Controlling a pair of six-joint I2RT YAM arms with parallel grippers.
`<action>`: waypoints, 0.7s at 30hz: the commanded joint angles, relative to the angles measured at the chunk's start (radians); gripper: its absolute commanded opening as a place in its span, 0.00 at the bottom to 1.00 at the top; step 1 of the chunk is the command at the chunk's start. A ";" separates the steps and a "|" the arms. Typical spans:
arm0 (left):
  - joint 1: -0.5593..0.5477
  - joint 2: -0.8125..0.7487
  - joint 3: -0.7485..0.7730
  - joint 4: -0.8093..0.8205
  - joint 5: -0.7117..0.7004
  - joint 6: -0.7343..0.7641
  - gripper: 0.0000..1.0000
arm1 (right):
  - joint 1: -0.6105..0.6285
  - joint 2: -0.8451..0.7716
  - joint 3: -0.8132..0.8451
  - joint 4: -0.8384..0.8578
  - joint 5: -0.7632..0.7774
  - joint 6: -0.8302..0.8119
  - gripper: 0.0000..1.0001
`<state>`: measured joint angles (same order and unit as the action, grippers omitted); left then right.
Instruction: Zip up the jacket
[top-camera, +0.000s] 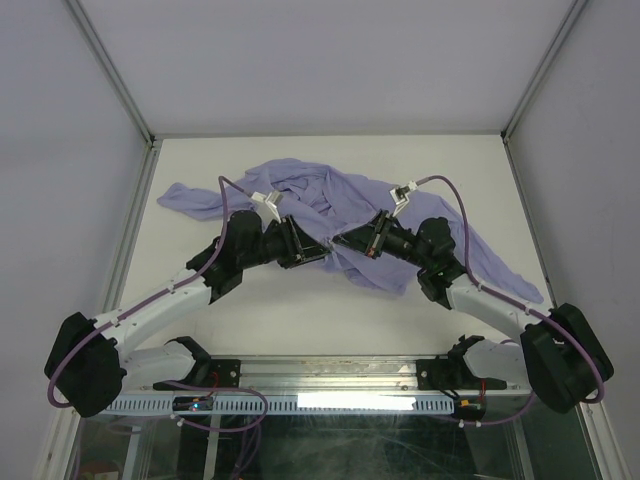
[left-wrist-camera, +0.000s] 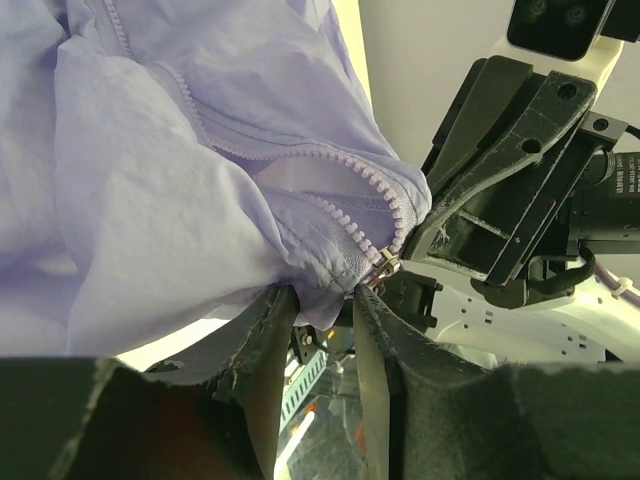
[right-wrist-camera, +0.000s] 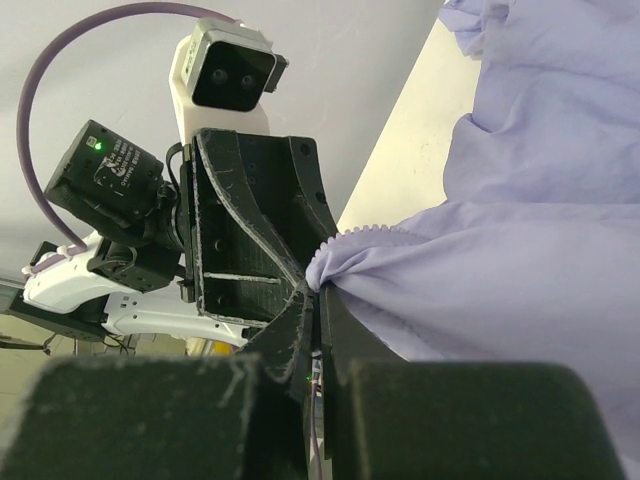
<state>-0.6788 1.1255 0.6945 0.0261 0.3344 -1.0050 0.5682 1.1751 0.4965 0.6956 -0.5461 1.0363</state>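
The lavender jacket (top-camera: 330, 200) lies bunched at the back middle of the table, and both grippers meet at its near hem. My left gripper (left-wrist-camera: 325, 297) is partly open and closing: a gap shows between its fingers, and a corner of the jacket (left-wrist-camera: 200, 180) hangs at their tips. A metal zipper slider (left-wrist-camera: 388, 265) sits at the lower end of the zipper teeth (left-wrist-camera: 345, 215), just beyond the right fingertip. My right gripper (right-wrist-camera: 321, 290) is shut on the jacket's toothed zipper edge (right-wrist-camera: 365, 232). In the top view the left gripper (top-camera: 318, 250) and the right gripper (top-camera: 350, 243) are nearly touching.
One sleeve (top-camera: 500, 265) trails to the right past the right arm, another (top-camera: 190, 198) to the back left. The white table (top-camera: 300, 320) is bounded by metal frame posts (top-camera: 135, 210) and white walls. A rail (top-camera: 330, 400) runs along the near edge.
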 joint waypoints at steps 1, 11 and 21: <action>0.002 -0.022 -0.019 0.116 -0.012 -0.045 0.30 | 0.010 -0.005 0.004 0.103 0.005 0.024 0.00; 0.003 0.023 0.006 0.149 0.112 0.027 0.00 | 0.001 0.020 0.045 0.048 0.028 -0.035 0.00; 0.002 0.032 0.037 0.080 0.083 0.013 0.00 | -0.005 -0.071 0.125 -0.316 0.049 -0.234 0.37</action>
<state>-0.6788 1.1534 0.6792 0.0860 0.3820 -0.9985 0.5648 1.1873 0.5762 0.5217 -0.5236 0.9131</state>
